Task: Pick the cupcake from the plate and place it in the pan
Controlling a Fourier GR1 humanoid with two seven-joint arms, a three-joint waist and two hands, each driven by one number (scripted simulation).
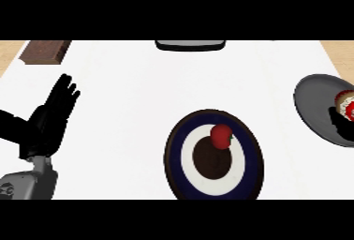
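Left hand (54, 108) flat, fingers straight – holds nothing, cupcake (345, 104) w/ right-hand fingers (339, 123) curled round it, over round grey pan (313, 101), glossy ringed plate (181, 154).

The smooth white tabletop (138, 93) carries a round plate (181, 154) ringed in dark navy, then white, with a dark brown centre and a glossy red lump (221, 135). At three o'clock, a plain grey pan (314, 101) holds a cupcake (346, 104) in cream and red. At nine o'clock shows the black left hand (56, 105) on a grey forearm (24, 185).

No readable text, labels, brands, numbers or signs on anything.
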